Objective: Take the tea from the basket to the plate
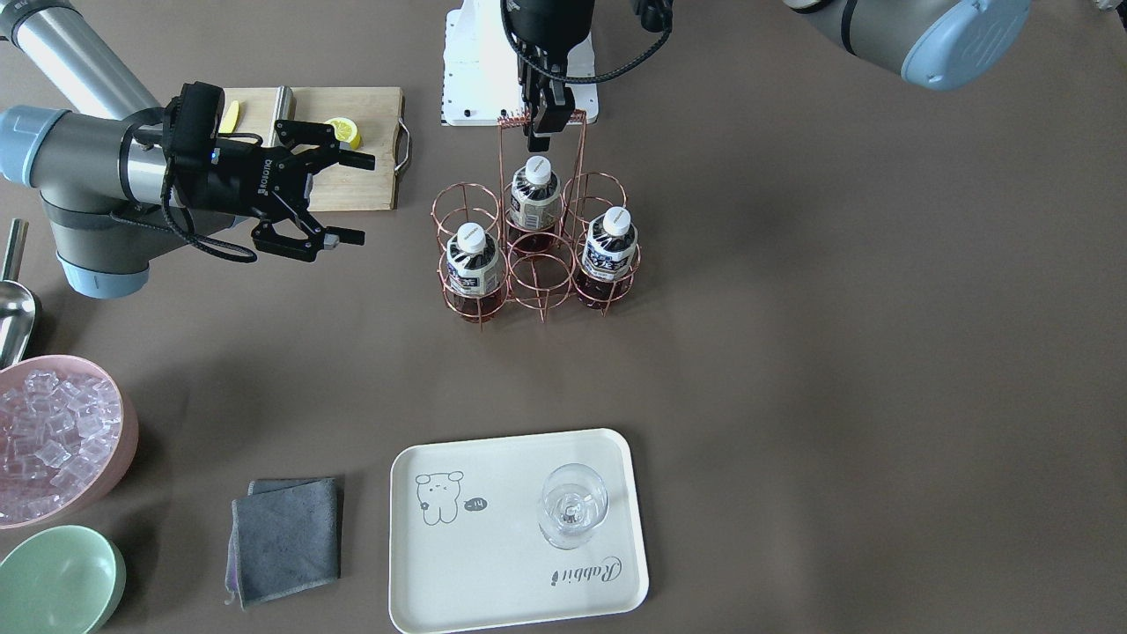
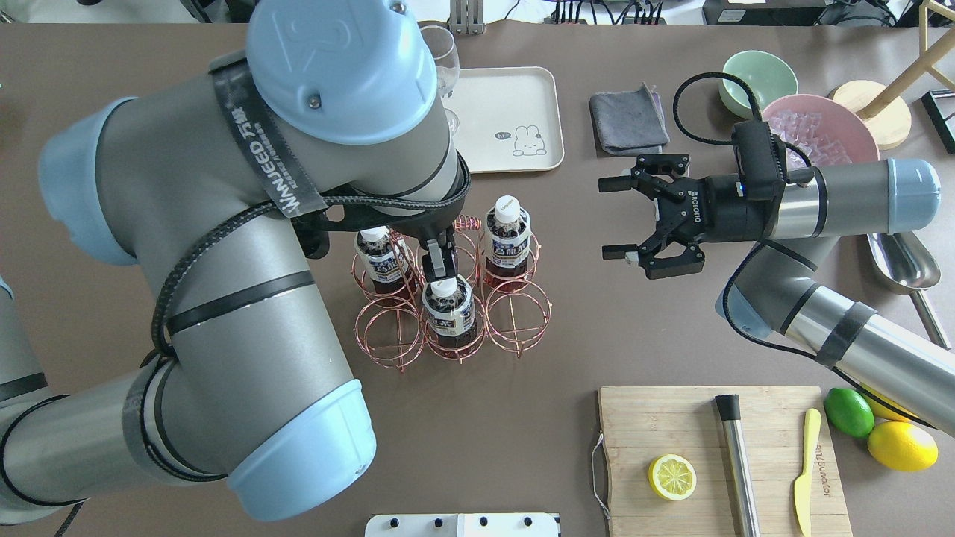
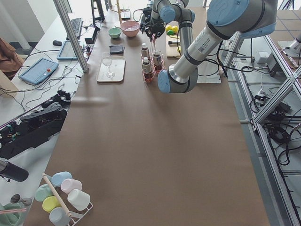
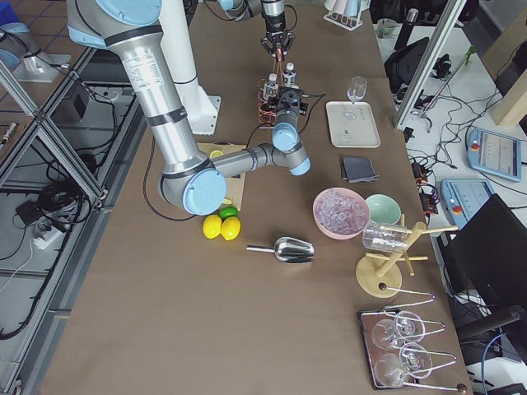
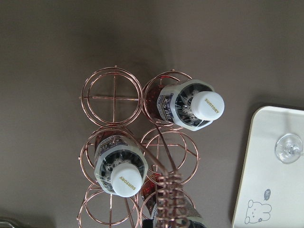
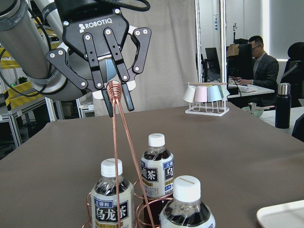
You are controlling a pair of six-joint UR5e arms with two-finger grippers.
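Observation:
The copper wire basket (image 1: 464,187) hangs from my left gripper just above the table with three tea bottles in it: one at the back (image 1: 535,189), one front left (image 1: 473,260), one front right (image 1: 609,246). The other rings are empty. My left gripper (image 1: 541,134) hangs over the basket, shut on its coiled wire handle (image 6: 114,88); the right wrist view shows its fingers (image 6: 127,97) pinching the coil. My right gripper (image 1: 359,199) is open and empty, level with the bottles and apart from the basket. The cream plate (image 1: 493,546) lies nearer the operators' side and carries a clear stemmed glass (image 1: 572,506).
A wooden cutting board (image 2: 671,418) holds a lemon half (image 2: 671,477), a yellow knife and a metal rod. A grey cloth (image 1: 286,539), a pink bowl of ice (image 1: 53,440), a mint-green bowl (image 1: 57,577) and a metal scoop (image 2: 906,261) lie on my right side.

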